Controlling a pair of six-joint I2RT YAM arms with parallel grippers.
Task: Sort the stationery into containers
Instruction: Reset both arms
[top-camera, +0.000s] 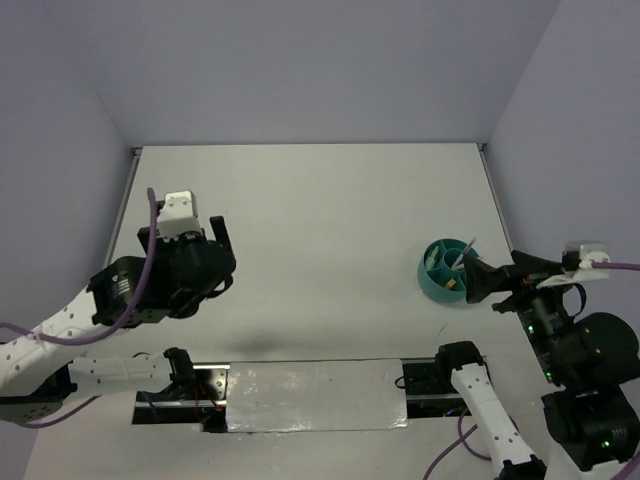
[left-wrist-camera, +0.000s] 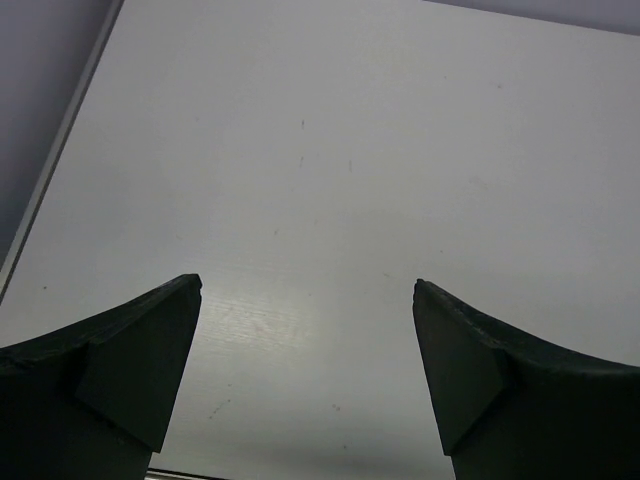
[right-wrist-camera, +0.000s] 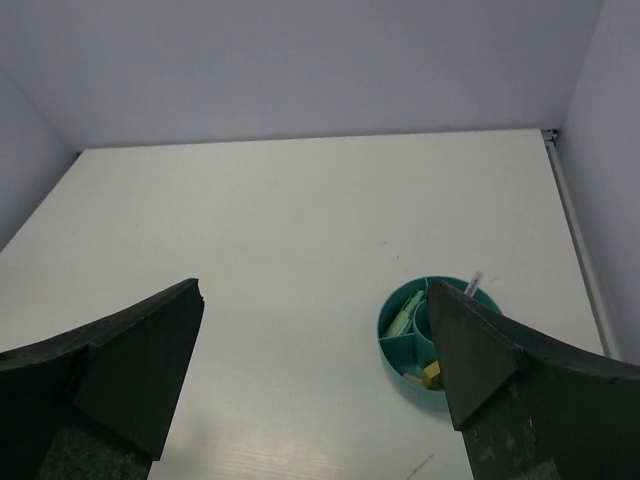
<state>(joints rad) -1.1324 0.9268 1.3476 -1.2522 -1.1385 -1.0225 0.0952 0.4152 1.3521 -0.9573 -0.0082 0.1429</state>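
- Where the tabletop (top-camera: 320, 230) nears its right edge, the teal cup (top-camera: 430, 285) (right-wrist-camera: 395, 350) stands upright, divided inside into compartments.
- Cup contents: a mint green piece (right-wrist-camera: 405, 310) lies in the left compartment in the right wrist view; a yellow-brown block (right-wrist-camera: 432, 375) sits in the near compartment; a thin pen (top-camera: 465, 250) (right-wrist-camera: 472, 283) leans over the far right rim. Other items inside are too small to tell.
- Right gripper (top-camera: 482, 285) (right-wrist-camera: 313, 290): just beside the cup on its right, pointing toward it; fingers (right-wrist-camera: 140, 370) spread wide, with tabletop and part of the cup visible between them. In its wrist view, the right finger covers part of the cup's rim.
- Left gripper (top-camera: 185, 235) (left-wrist-camera: 307, 285): well apart from the cup, over the left side of the tabletop; fingers (left-wrist-camera: 130, 360) released and wide, nothing between them.
- Silver strip (top-camera: 310, 395): lies along the near edge of the tabletop, between the two arm bases.
- Pale walls (top-camera: 300, 70) enclose the tabletop on the left, far and right sides.
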